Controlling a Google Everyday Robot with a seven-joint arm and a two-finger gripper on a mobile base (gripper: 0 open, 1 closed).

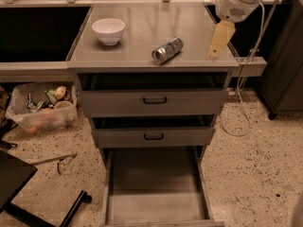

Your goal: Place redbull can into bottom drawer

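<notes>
While hovering the pale yellow gripper (221, 39), open or shut unclear, right of the slim silvery redbull can (167, 50) lying on the grey cabinet top (142, 27): likely reaching; calls for descending onto it, then the open grey bottom drawer (156, 207)

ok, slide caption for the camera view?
Gripper hovers at right edge of counter; redbull can lies sideways on it; bottom drawer open.

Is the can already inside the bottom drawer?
No: the redbull can lies on its side on the countertop, outside the open bottom drawer, with the gripper hovering beside it.
</notes>
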